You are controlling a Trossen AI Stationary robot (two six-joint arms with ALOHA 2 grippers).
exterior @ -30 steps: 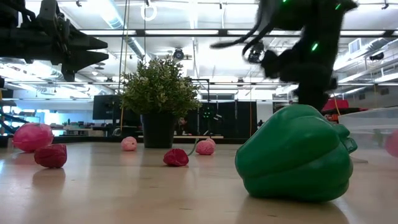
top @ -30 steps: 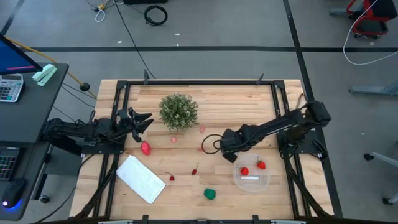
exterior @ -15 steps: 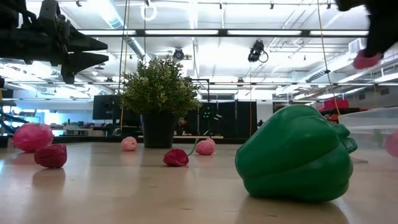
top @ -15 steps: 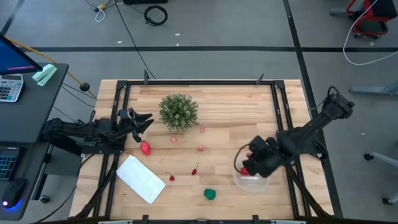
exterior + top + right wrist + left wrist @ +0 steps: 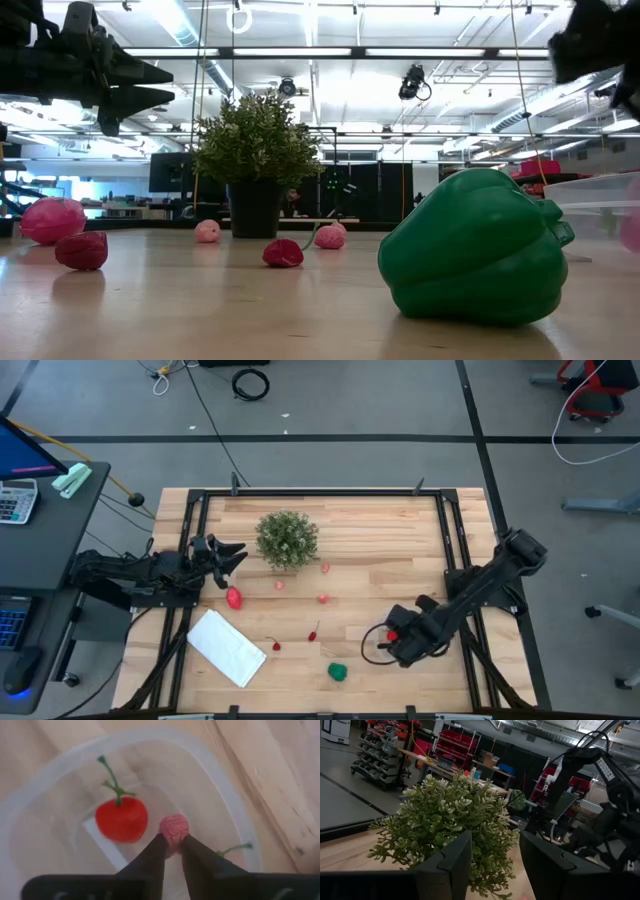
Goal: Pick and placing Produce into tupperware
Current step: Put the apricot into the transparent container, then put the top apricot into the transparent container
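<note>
The right gripper (image 5: pixel 171 844) hangs over the tupperware (image 5: pixel 45 795), fingers pinched on a pink piece (image 5: pixel 174 827) above the cherry (image 5: pixel 121 819) inside (placing step), so next they need only part; the left gripper (image 5: pixel 222 553) waits, fingers apart, beside the plant (image 5: pixel 287 539).

Wooden table (image 5: pixel 380 525): plant (image 5: pixel 287 539), scattered produce (image 5: pixel 339 671), tupperware (image 5: pixel 235 810).

I see grey floor (image 5: pixel 350 400) around my wooden bench (image 5: pixel 370 530), a dark desk (image 5: pixel 50 530) with a calculator (image 5: pixel 17 500), and ceiling strip lights (image 5: pixel 330 52) overhead.
</note>
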